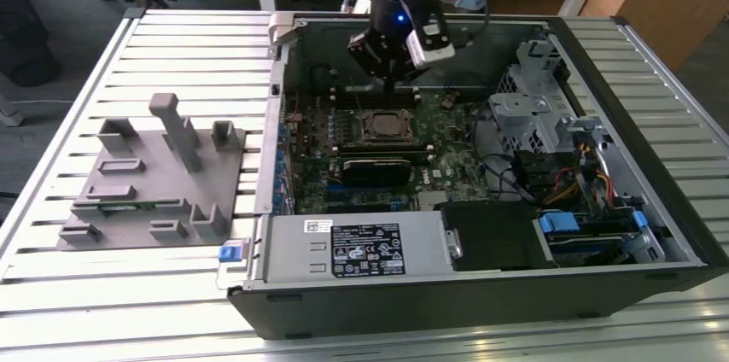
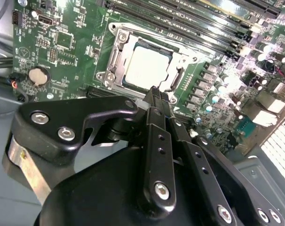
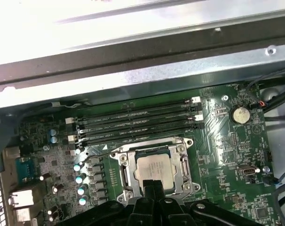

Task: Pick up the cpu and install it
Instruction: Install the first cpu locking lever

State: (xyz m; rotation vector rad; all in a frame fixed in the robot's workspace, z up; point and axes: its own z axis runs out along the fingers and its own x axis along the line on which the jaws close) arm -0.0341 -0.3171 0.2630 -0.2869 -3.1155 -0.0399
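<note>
Already seated in its socket, the cpu (image 2: 147, 66) lies just beyond the closed, empty fingers (image 2: 154, 96).

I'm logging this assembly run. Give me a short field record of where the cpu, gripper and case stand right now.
cpu: silvery square lying in the motherboard socket
gripper: fingers closed together, empty, just above the socket's edge
arm: over the open computer case
memory slots: beside the socket
fixture plate: grey, on the table at the exterior view's left
</note>
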